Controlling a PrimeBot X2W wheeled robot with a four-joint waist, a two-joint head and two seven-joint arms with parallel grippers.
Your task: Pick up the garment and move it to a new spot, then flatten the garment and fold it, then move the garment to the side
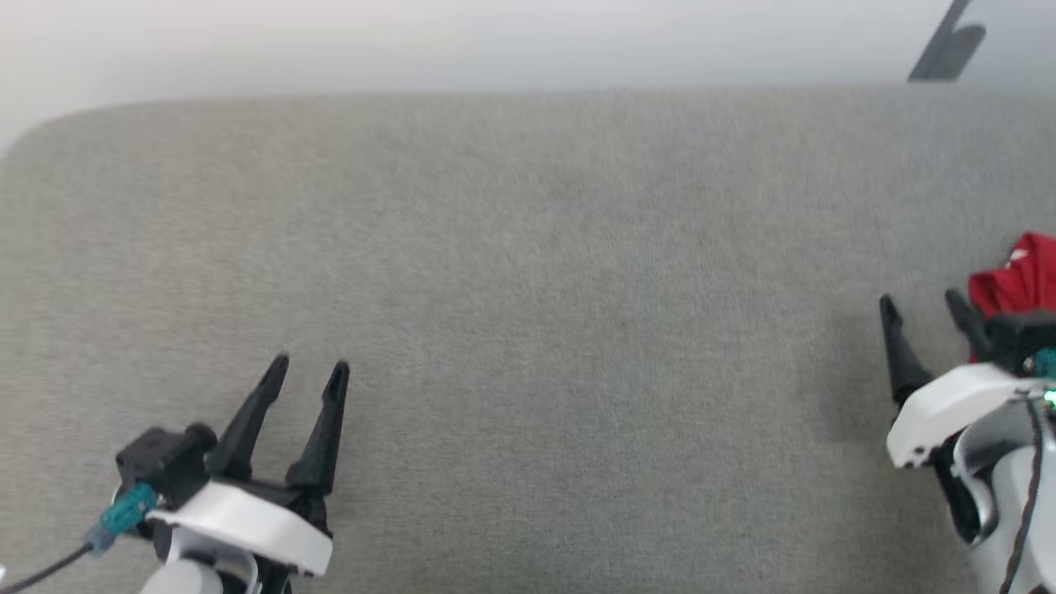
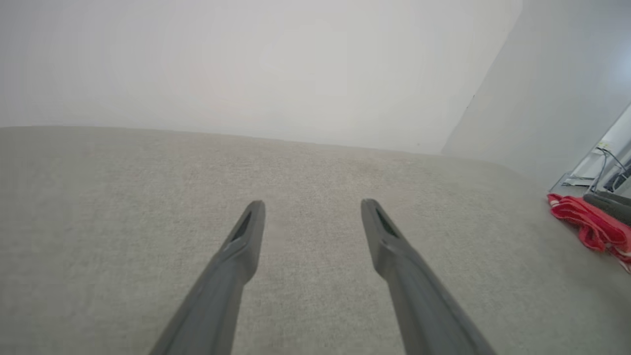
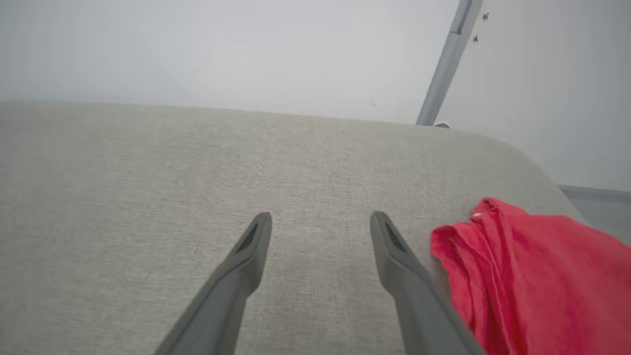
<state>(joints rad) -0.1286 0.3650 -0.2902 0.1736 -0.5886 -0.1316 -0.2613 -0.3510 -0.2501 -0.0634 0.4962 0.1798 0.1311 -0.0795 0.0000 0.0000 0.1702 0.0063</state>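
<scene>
The garment (image 1: 1023, 280) is a bunched red heap at the right edge of the grey padded surface (image 1: 528, 272). In the right wrist view the garment (image 3: 537, 276) lies just to the right of my right gripper (image 3: 320, 219), whose fingers are spread with bare fabric between them. In the head view my right gripper (image 1: 922, 305) stands open at the lower right, beside the cloth. My left gripper (image 1: 309, 370) is open at the lower left, far from it, and holds nothing. The left wrist view shows my left gripper (image 2: 312, 206) open and the garment (image 2: 591, 224) far to the right.
A pale wall rises behind the grey surface. A grey metal post (image 3: 446, 64) stands behind its far right corner. Cables and dark gear (image 2: 609, 177) sit beyond the surface's right end. The surface's left corner (image 1: 49, 132) is rounded.
</scene>
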